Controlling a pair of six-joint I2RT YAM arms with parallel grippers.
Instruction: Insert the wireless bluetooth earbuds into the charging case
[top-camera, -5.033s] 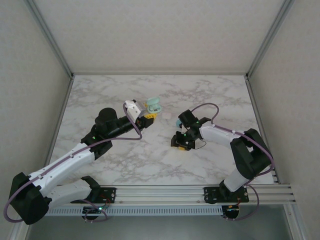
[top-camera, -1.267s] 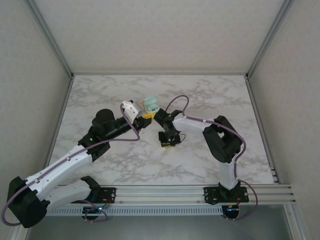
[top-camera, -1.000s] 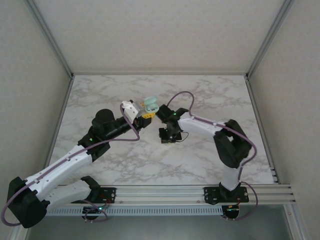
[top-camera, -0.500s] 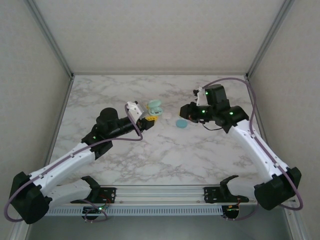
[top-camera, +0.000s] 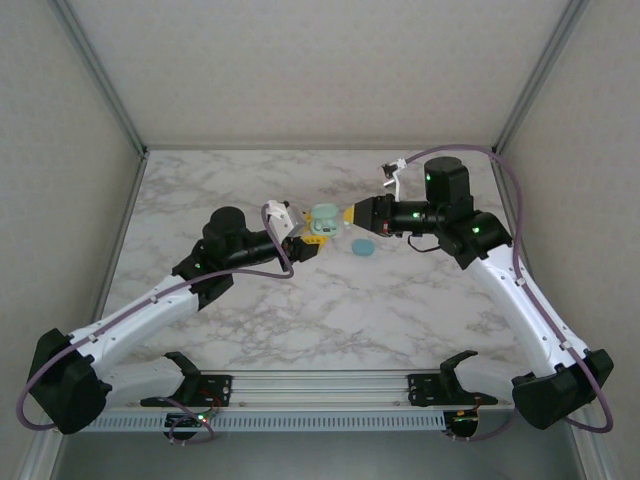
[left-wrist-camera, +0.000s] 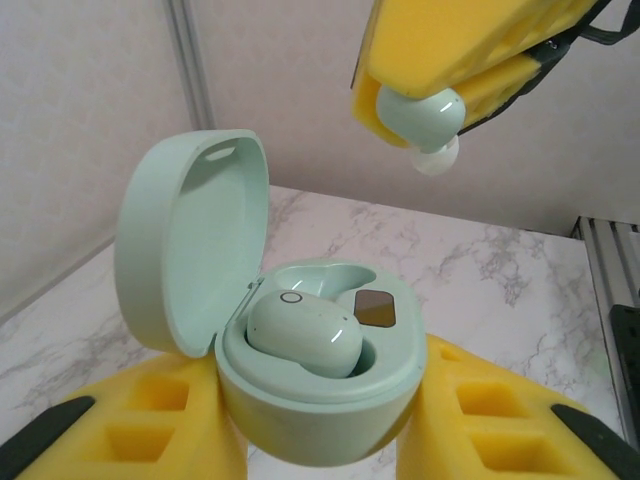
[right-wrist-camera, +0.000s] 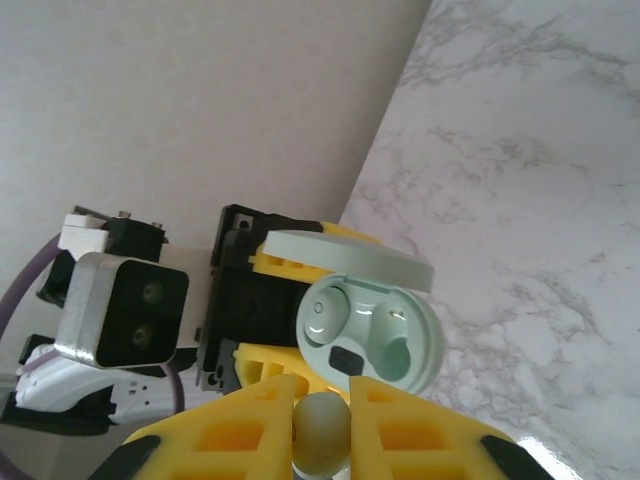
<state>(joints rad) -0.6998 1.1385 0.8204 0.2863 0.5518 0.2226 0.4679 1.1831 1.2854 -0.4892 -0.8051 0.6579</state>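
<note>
Right claw (left-wrist-camera: 438, 92), clenched on an earbud (left-wrist-camera: 415, 112), hangs at three o'clock of the open charging case (left-wrist-camera: 320, 400) grasped in left claw (top-camera: 314, 232), empty socket (right-wrist-camera: 395, 352) facing it.

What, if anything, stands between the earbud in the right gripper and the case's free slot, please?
Nothing visible does: the lid of the case is swung back, the free slot lies bare beside the seated earbud, with only air up to the held earbud.
</note>
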